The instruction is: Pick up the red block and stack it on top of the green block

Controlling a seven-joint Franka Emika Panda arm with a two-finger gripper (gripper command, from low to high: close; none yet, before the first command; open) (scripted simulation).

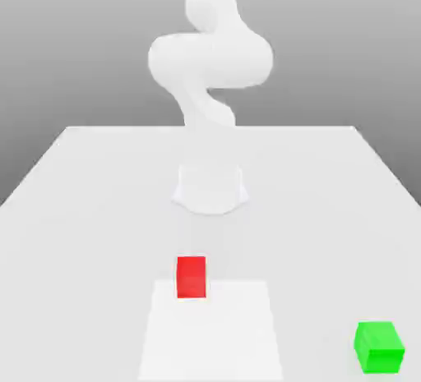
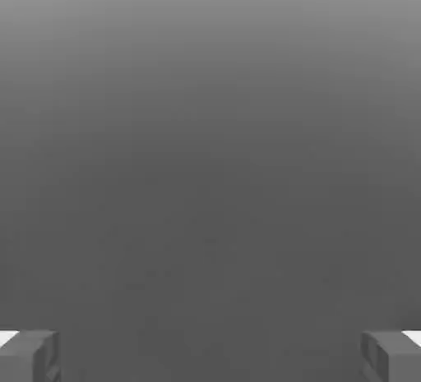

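The red block [image 1: 191,277] sits on the white table [image 1: 82,208], in front of the arm's base [image 1: 210,189]. The green block [image 1: 379,347] lies apart from it, near the front corner on the exterior view's right. The white arm [image 1: 210,56] curls upward from its base and leaves the picture at the top. In the hand view my gripper [image 2: 210,357] is open. Its two grey fingertips [image 2: 31,357] stand far apart with nothing between them, against a plain grey background.
A slightly brighter square patch [image 1: 210,335] marks the table just in front of the red block. The table's back edge [image 1: 210,127] runs behind the arm, with side edges slanting outward toward the front.
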